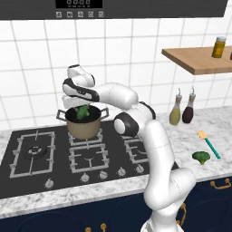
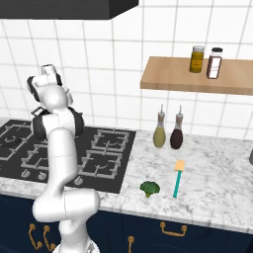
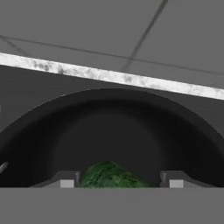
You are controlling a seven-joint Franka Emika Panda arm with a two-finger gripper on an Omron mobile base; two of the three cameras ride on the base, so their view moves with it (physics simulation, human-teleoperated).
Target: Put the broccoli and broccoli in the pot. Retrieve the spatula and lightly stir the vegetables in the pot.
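Observation:
Over the stove's back burner, my gripper (image 1: 82, 110) hangs at the mouth of the tan pot (image 1: 84, 129), shut on one green broccoli floret (image 1: 82, 113) held at rim level. In the hand view that floret (image 3: 111, 176) sits between my two fingertips (image 3: 67, 180), with the pot's dark inside (image 3: 113, 127) right below. The second broccoli (image 1: 201, 157) (image 2: 149, 188) lies on the marble counter near its front edge. Just beyond it lies the spatula (image 1: 209, 144) (image 2: 177, 179), with its teal handle and yellow blade.
The black gas stove (image 1: 34, 152) spans the left of the counter. An olive bottle (image 1: 175, 114) and a dark bottle (image 1: 188, 112) stand by the tiled wall. A wooden shelf (image 2: 197, 80) with jars hangs above them. The range hood (image 1: 113, 9) is overhead.

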